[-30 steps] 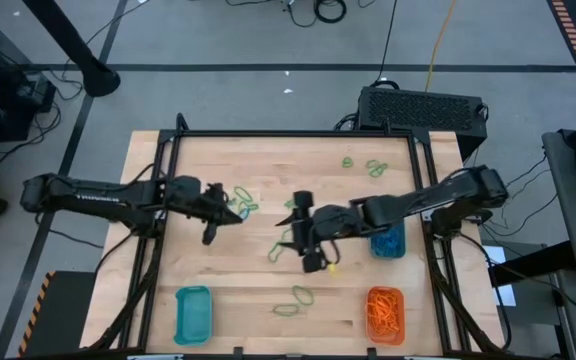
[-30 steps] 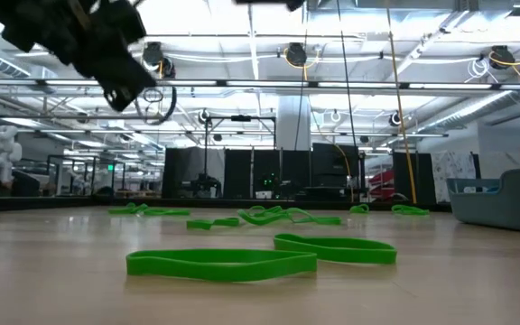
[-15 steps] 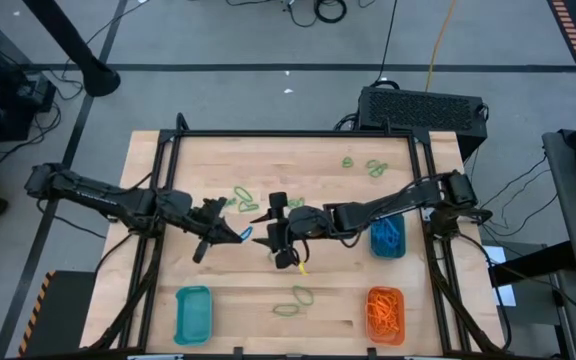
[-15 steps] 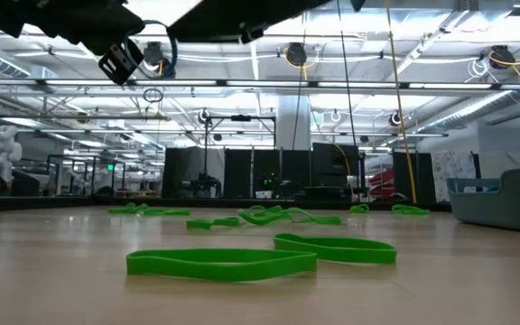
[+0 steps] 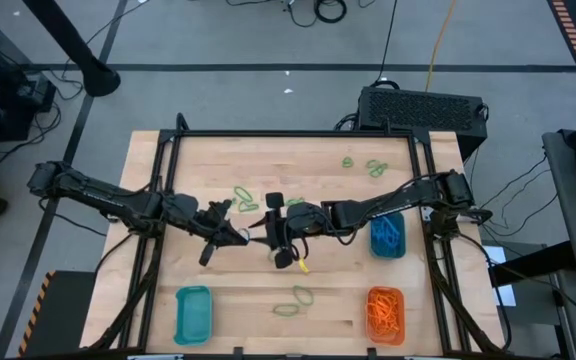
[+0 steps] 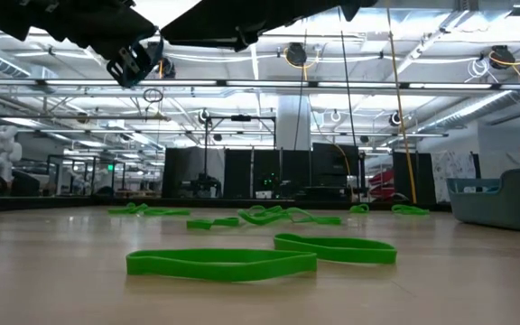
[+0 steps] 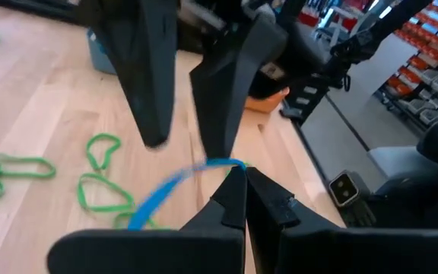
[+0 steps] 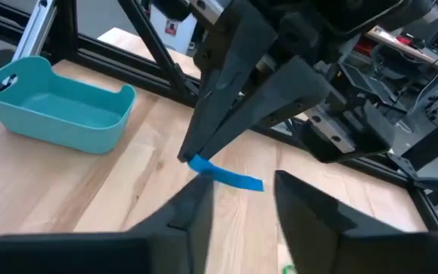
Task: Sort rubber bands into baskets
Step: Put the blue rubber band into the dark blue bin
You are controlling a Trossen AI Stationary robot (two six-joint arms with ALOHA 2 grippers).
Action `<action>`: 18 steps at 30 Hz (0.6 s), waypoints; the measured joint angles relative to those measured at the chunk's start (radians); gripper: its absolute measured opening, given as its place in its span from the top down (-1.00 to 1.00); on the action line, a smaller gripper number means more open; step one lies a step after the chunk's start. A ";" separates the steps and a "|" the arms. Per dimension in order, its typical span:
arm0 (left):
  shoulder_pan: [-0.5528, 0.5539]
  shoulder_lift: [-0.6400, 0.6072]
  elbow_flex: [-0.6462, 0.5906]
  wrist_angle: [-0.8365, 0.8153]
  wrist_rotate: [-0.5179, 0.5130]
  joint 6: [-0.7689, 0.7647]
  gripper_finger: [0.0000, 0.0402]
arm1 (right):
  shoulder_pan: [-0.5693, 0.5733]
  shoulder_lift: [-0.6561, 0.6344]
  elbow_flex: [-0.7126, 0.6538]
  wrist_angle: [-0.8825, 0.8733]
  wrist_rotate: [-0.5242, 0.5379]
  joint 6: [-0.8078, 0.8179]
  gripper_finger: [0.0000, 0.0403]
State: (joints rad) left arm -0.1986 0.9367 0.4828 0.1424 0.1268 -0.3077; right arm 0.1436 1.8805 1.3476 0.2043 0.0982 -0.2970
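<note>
Pinching a blue rubber band (image 7: 175, 185), left gripper (image 5: 245, 237) meets right gripper (image 5: 270, 240).

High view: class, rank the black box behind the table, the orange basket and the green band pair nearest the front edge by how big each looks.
1. Black box
2. Orange basket
3. Green band pair

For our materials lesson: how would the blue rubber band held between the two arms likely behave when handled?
The blue rubber band probably is floppy: it curves loosely from the left gripper. Thin and flat, it seems very light and could slip from the jaws.
</note>
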 joint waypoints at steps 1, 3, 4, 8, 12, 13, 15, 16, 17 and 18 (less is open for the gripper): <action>0.000 0.000 0.000 0.010 0.000 0.000 0.99 | 0.001 0.000 0.000 -0.004 0.000 0.000 0.43; 0.000 -0.001 0.000 0.015 0.000 0.000 0.99 | 0.002 0.000 0.000 -0.015 0.000 -0.003 0.59; 0.000 -0.001 0.000 0.015 0.000 0.000 0.99 | 0.002 0.000 0.000 -0.019 0.000 -0.004 0.68; 0.000 -0.001 0.000 0.003 0.000 0.000 0.99 | 0.002 0.000 0.000 -0.021 0.000 -0.014 0.96; 0.000 -0.001 0.000 -0.015 0.000 0.000 0.99 | 0.007 -0.001 0.000 -0.057 0.005 -0.039 0.88; 0.000 -0.001 0.000 -0.026 0.000 0.000 0.99 | 0.009 -0.002 0.000 -0.065 0.007 -0.064 0.84; 0.000 -0.001 0.000 -0.038 0.000 0.000 0.99 | 0.018 -0.002 0.000 -0.081 0.015 -0.150 0.74; 0.000 -0.001 0.000 -0.038 0.000 -0.001 0.99 | 0.023 -0.002 0.000 -0.087 0.018 -0.189 0.69; 0.001 -0.001 0.000 -0.041 0.000 -0.001 0.99 | 0.031 -0.002 0.000 -0.093 0.032 -0.222 0.63; 0.001 -0.001 0.000 -0.044 0.000 -0.001 0.99 | 0.040 -0.002 0.000 -0.093 0.058 -0.245 0.57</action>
State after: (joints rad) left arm -0.1978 0.9356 0.4828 0.0983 0.1268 -0.3087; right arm 0.1839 1.8782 1.3476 0.1109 0.1558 -0.5416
